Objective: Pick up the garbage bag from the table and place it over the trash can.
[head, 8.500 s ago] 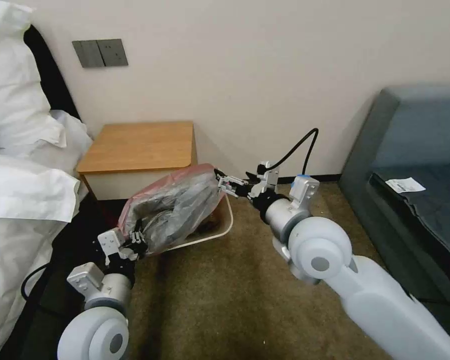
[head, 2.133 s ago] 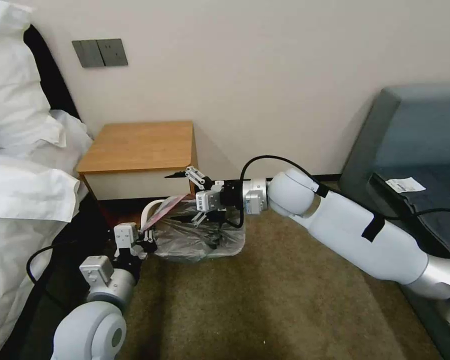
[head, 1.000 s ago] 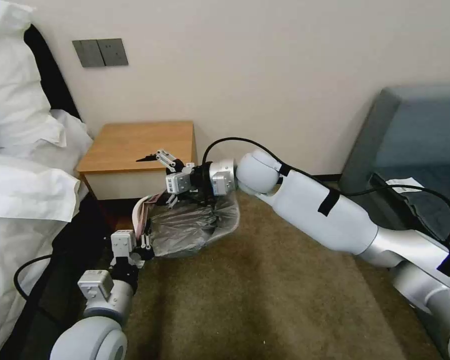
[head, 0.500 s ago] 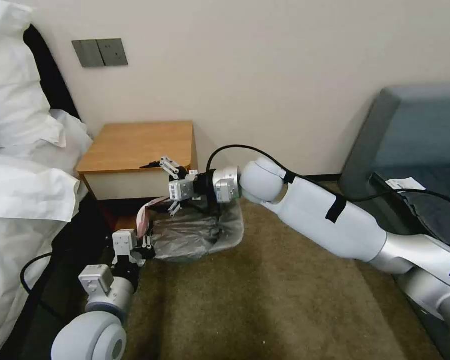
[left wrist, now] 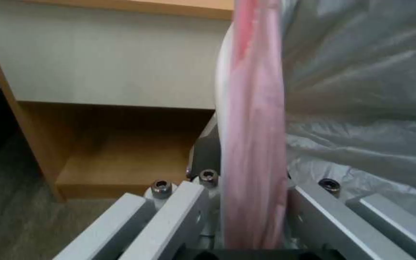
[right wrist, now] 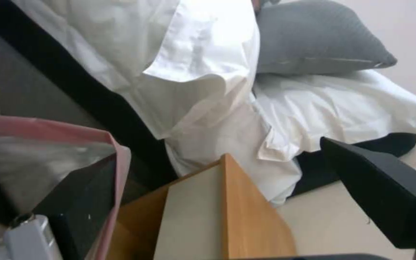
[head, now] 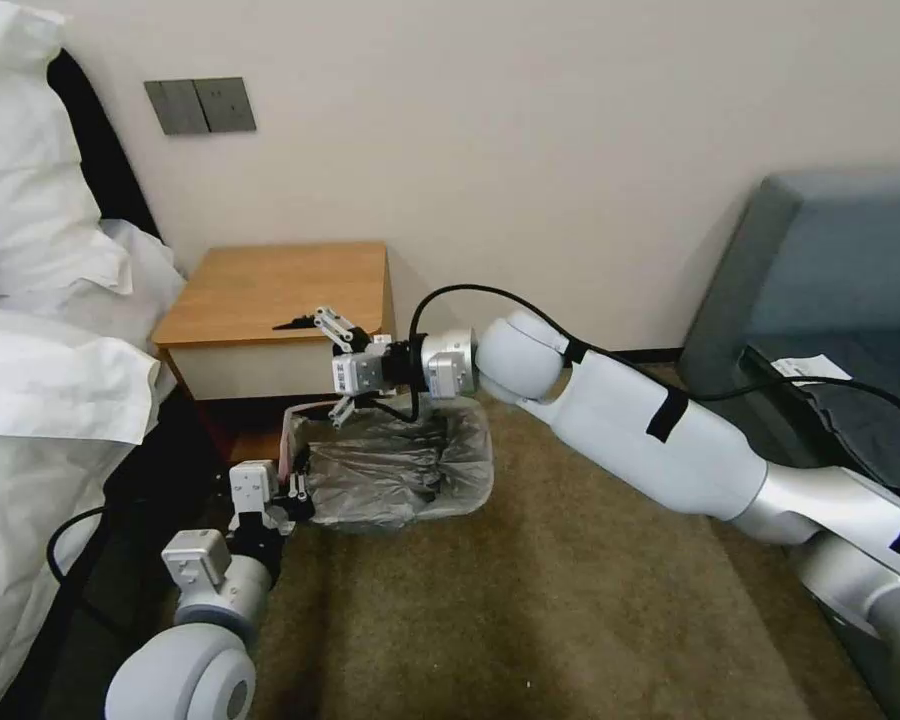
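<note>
The garbage bag (head: 395,465), crinkly grey with a pink-red band, is draped over the trash can on the carpet in front of the table (head: 270,290). The can's pale rim (left wrist: 220,90) shows beside the band. My left gripper (head: 292,490) is at the can's near-left corner, shut on the pink band (left wrist: 254,137). My right gripper (head: 320,365) is open over the can's far edge, close to the table's drawer front. One black finger (right wrist: 381,195) points left and the other (right wrist: 78,202) sits inside the bag's mouth.
A bed with white pillows (head: 40,330) and a dark frame lies close on the left. A grey sofa (head: 830,300) stands at the right. The wall runs right behind the table. Open brown carpet (head: 510,600) stretches in front of the can.
The bag, earlier stretched above the can between both grippers, now lies over it. My right gripper swung left and stayed open; in the last half second it rose slightly and the bag spread wider.
</note>
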`<state>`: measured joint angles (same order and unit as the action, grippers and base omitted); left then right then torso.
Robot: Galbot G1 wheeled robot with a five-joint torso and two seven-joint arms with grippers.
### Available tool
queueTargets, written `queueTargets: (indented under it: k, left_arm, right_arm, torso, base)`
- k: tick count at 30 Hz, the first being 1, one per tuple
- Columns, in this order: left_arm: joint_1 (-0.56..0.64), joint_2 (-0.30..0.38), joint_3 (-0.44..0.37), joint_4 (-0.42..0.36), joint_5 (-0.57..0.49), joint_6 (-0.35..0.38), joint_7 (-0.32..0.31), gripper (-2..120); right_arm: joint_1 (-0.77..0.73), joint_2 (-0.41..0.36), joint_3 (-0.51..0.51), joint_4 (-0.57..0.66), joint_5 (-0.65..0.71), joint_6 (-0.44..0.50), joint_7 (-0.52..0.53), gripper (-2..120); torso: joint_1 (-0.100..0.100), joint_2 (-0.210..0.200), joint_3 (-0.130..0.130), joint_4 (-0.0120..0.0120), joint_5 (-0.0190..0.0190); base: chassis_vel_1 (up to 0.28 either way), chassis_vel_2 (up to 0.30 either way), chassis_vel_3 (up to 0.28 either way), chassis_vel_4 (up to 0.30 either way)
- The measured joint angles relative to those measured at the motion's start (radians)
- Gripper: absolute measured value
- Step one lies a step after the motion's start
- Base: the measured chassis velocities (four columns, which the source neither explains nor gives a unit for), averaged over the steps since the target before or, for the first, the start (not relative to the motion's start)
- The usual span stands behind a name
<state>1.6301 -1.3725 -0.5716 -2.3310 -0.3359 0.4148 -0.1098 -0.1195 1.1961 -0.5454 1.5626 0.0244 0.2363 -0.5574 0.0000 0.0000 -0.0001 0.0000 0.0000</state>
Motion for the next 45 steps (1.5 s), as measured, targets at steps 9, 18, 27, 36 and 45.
queueTargets:
  k: [9, 18, 27, 36, 45]
  left_arm:
    - [0.035, -0.001, 0.021, -0.004, 0.157, -0.073, 0.031, 3]
    - [0.053, 0.0, 0.021, -0.025, 0.191, -0.101, 0.034, 3]
    - [0.036, -0.011, -0.009, -0.023, 0.134, -0.127, -0.008, 3]
    - [-0.044, -0.019, -0.04, 0.012, -0.113, -0.036, -0.18, 3]
    - [-0.11, -0.03, -0.043, -0.012, -0.466, 0.095, -0.307, 3]
  right_arm:
    - [0.039, 0.064, -0.029, -0.091, 0.0, 0.006, 0.0, 100]
    - [0.08, 0.068, -0.051, -0.133, 0.02, 0.011, 0.002, 100]
    - [0.047, 0.031, -0.009, -0.096, 0.232, -0.064, 0.116, 100]
    - [-0.105, -0.074, 0.1, 0.22, 0.577, -0.278, 0.531, 100]
    - [-0.388, -0.181, 0.188, 0.532, 0.697, -0.493, 0.858, 100]
  torso:
    - [0.0, 0.0, 0.0, 0.0001, 0.0]
    - [0.0, 0.0, 0.0, 0.0, 0.0]
    - [0.0, 0.0, 0.0, 0.0001, 0.0002]
    - [0.0, 0.0, 0.0, 0.0, 0.0002]
    - [0.0, 0.0, 0.0, -0.0001, 0.0003]
  base:
    - [0.0, 0.0, 0.0, 0.0]
    - [0.0, 0.0, 0.0, 0.0]
    - [0.0, 0.0, 0.0, 0.0]
    - [0.0, 0.0, 0.0, 0.0]
    - [0.0, 0.0, 0.0, 0.0]
